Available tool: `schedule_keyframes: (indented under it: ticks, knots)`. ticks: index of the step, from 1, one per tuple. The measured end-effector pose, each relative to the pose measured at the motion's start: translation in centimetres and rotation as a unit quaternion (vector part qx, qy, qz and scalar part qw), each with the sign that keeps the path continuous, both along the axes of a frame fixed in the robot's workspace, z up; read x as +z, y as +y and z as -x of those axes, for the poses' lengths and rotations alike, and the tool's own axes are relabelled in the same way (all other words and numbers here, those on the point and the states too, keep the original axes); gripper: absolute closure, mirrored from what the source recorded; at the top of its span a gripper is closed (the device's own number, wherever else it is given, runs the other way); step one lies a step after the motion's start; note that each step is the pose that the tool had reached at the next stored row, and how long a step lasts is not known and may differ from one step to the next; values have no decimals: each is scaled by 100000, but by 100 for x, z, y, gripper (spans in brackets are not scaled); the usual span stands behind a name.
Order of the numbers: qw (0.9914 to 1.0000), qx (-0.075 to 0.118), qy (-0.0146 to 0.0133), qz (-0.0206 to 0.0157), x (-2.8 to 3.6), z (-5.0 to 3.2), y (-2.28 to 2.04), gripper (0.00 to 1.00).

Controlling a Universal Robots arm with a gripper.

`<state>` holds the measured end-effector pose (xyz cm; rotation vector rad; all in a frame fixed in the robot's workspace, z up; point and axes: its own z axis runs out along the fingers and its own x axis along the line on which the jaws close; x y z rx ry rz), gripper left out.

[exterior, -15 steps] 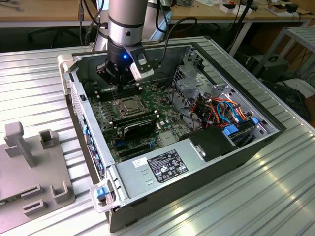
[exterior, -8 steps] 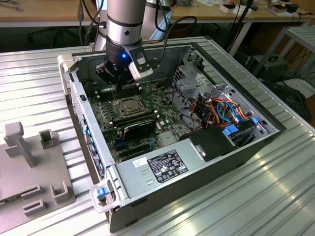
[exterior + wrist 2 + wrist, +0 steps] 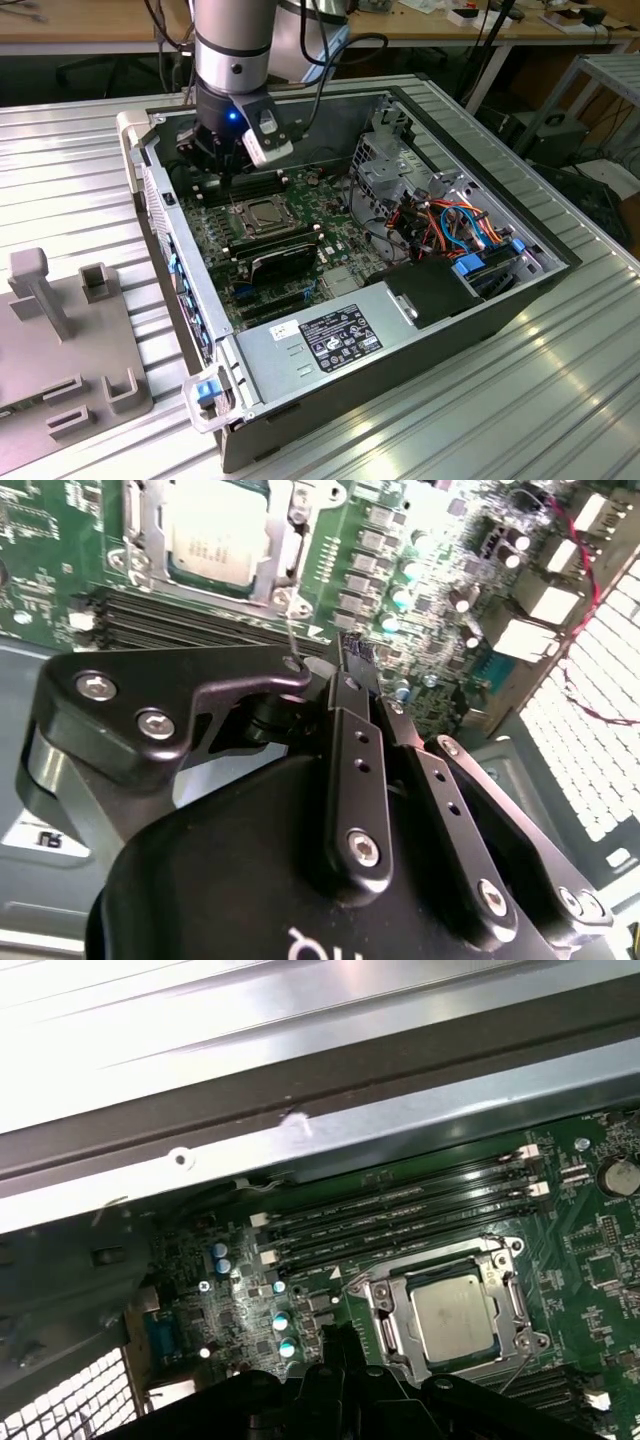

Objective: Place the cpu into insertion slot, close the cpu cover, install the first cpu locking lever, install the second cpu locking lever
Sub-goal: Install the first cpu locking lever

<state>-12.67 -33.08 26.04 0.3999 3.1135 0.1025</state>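
Fixture [image 3: 60, 340]: grey, on desk [image 3: 480, 420] at the exterior view's left, apart from case.
Desk: ribbed metal, carries fixture and case.
Case [image 3: 150, 200]: open PC chassis, side off, green board exposed inside.
Latch [image 3: 207, 392]: blue and clear, at case's near corner.
End effector [image 3: 228, 178] [image 3: 345, 665] [image 3: 335, 1345]: inside case, low over board, just beside slot on the exterior view's left and far side. Fingers [image 3: 355, 750] together at tip per second wrist view; nothing seen clamped between them.
RAM slots [image 3: 255, 186] [image 3: 180, 625] [image 3: 400, 1215]: long black rows, running alongside slot. In the exterior view, end effector tip is over them.
Lever [image 3: 291, 635]: thin wire rising from slot corner, its end v. close to end effector tip. Contact: cannot tell.
Cpu [image 3: 262, 212] [image 3: 215, 530] [image 3: 455, 1315]: seated in slot, silver top face up, flat, square to frame.
Slot [image 3: 247, 222]: on green board, approx. mid-case, occupied by cpu.
Cover [image 3: 135, 520] [image 3: 385, 1320]: silver frame lying down around cpu, cpu top showing through its window.
PSU [image 3: 325, 340]: grey box w/ label, near edge of case, right of board.
Drive cage [image 3: 385, 160]: bare metal, far side, right of board.
Cables [image 3: 470, 225]: orange and blue bundle, at the exterior view's right end of case.
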Motion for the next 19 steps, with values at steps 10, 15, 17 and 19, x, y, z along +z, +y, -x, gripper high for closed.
schedule_keyframes:
  ticks: [10, 15, 17, 19]
  knots:
    - [99993, 1030, 1, -655, -40, 27, 56, 89]
    - [99979, 1841, 4, -905, -62, 27, 98, 89]
    - [99975, 2027, 5, -921, -66, 27, 110, 89]
    - [99974, 2043, 12, -985, -70, 25, 111, 89]
